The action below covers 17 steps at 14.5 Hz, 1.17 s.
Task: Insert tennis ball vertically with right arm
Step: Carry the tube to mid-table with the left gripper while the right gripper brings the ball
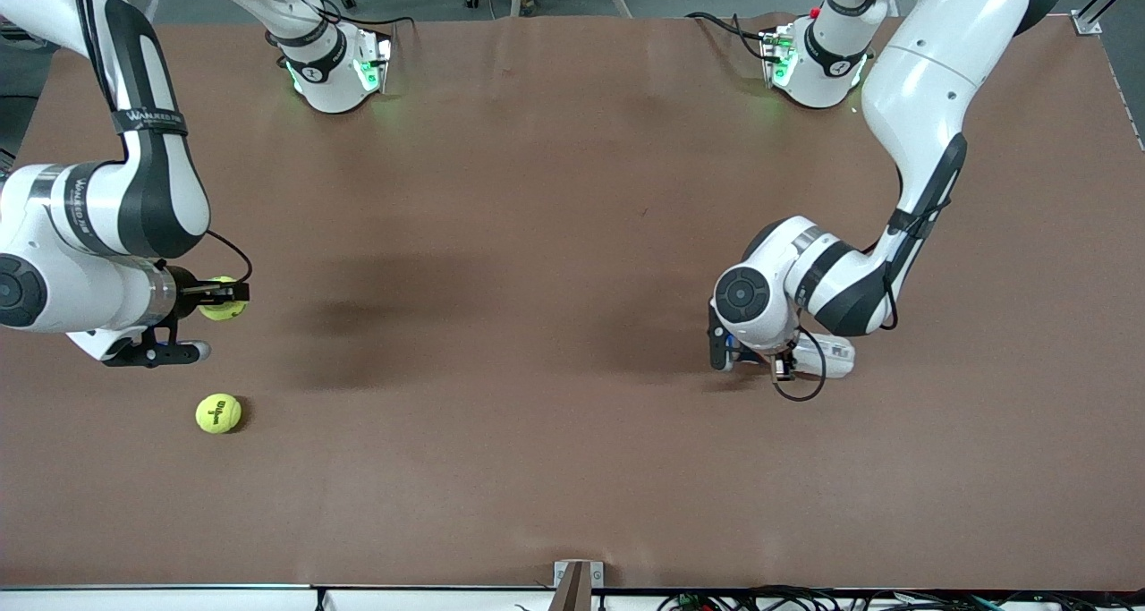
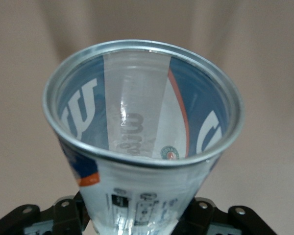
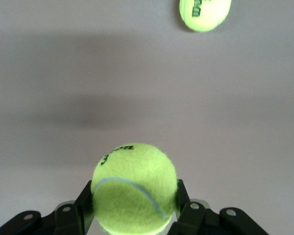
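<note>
The right claw [image 3: 134,208] is clenched on a fuzzy yellow-green tennis ball [image 3: 134,193], black fingers [image 3: 85,200] pressing its sides, held above the brown matte table [image 1: 537,235] at the right arm's end. A second tennis ball [image 1: 218,413] with dark lettering lies on the table, nearer the front camera. The left claw [image 2: 137,220] grasps a clear plastic ball can [image 2: 142,142] by its base; the can has a round metal rim and a blue, white and orange label.

High front camera facing both arms, wrist cameras close, right wrist sharing perhaps the loose ball [image 1: 218,413]
</note>
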Each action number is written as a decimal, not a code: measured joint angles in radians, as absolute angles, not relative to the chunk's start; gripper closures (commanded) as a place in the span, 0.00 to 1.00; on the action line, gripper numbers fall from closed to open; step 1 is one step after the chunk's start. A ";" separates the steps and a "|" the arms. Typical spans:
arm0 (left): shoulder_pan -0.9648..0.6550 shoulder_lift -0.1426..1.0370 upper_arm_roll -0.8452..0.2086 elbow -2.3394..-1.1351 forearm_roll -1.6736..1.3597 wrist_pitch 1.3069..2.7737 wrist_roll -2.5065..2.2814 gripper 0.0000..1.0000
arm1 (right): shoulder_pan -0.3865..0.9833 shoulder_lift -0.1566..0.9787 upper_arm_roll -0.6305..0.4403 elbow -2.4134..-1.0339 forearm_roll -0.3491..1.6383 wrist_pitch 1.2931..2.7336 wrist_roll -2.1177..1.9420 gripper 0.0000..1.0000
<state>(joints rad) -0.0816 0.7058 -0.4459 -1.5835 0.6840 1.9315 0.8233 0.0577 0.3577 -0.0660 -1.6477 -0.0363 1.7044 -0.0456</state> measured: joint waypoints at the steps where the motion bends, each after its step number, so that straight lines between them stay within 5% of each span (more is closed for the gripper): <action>1: -0.080 0.698 -0.469 -1.562 0.643 1.932 0.837 0.32 | 0.065 0.358 -0.064 -1.632 -0.028 1.700 -0.045 0.51; 6: -0.101 0.689 -0.558 -1.457 0.361 1.952 0.848 0.32 | 0.076 0.357 -0.060 -1.608 0.120 1.696 -0.046 0.51; 17: -0.193 0.776 -0.611 -1.474 0.055 2.523 0.868 0.32 | 0.099 0.347 -0.010 -1.545 0.396 1.695 -0.044 0.53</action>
